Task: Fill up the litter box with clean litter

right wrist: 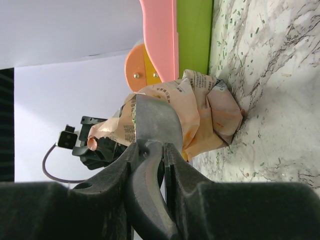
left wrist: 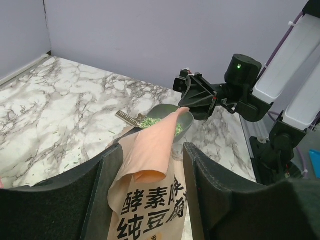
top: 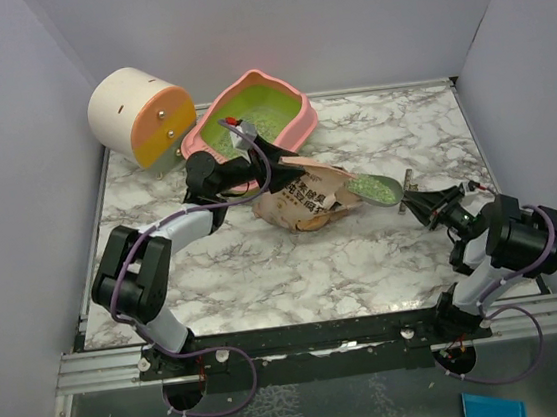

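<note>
A tan bag [top: 303, 204] is seen lying on the marbled surface [top: 365, 259], near the pink litter box [top: 300, 115], in which some clean litter [top: 264, 122] is spread. A grey scoop [top: 375, 189] loaded with granules is held at the bag's mouth by the right hand [top: 421, 200]. The left hand [top: 284, 168] is placed at the bag's far edge.

Marble-look tabletop [top: 365, 259], lilac walls [top: 337, 11] L/R/back, even light.
</note>
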`<state>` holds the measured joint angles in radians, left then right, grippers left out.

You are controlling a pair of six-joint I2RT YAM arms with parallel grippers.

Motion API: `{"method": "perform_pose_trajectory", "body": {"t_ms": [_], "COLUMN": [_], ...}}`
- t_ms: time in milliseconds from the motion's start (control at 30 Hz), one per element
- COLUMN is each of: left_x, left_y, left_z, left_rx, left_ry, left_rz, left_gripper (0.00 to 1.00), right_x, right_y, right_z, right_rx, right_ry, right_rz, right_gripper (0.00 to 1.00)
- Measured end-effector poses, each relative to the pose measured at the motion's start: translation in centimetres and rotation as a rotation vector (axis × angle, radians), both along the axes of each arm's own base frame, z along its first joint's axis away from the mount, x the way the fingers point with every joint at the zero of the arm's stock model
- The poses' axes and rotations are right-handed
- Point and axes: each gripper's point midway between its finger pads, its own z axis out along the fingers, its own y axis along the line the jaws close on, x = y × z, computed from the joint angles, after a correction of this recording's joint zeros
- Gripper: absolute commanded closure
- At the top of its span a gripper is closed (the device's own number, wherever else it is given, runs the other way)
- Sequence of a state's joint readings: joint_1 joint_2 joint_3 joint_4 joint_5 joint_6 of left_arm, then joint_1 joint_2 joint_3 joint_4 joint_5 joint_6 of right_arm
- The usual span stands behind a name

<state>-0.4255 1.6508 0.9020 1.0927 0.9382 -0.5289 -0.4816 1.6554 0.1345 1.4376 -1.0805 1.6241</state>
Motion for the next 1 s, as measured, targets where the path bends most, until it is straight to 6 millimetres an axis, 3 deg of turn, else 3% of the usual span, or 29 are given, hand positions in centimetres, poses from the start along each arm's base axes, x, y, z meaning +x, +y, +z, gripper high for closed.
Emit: {"method": "perform_pose_trajectory", "body": {"t_ms": [233, 467, 633, 833, 933, 1000], "left_x": [0.8, 2.3, 3.2, 2.4, 2.5, 2.6], "left_y": [0.8, 3.4, 5.6, 7.7, 8.3, 8.5], "left_z": [1.4, 3.8, 5.8, 8.4, 9.0, 8.8], "left_rx": [-0.019, -0.058, -0.068, -0.086, -0.087, -0.075], "left_ry": [-0.015, -0.057, -0.112, -0.189, -0.208, -0.205], "left_rz": [0.076, 0.26, 0.424, 0.532, 0.571, 0.585], "left_gripper": [0.4, 0.4, 0.4, 0.4, 0.4, 0.4], "right_x": [-0.2, 0.0, 1.3, 4.1, 5.5, 6.6], "right_y": [-1.9, -2.5, -3.4, -5.5, -6.0, -5.9], "right_z": [0.7, 2.7, 7.3, 13.6, 14.9, 14.7], "right_rx": [0.01, -0.012, -0.152, -0.303, -0.303, -0.278], "right_ry": [-0.008, -0.069, -0.258, -0.411, -0.423, -0.403], "right_rz": [-0.056, -0.066, -0.071, -0.12, -0.13, -0.121], "right_gripper": [0.99, 0.99, 0.99, 0.99, 0.99, 0.99]}}
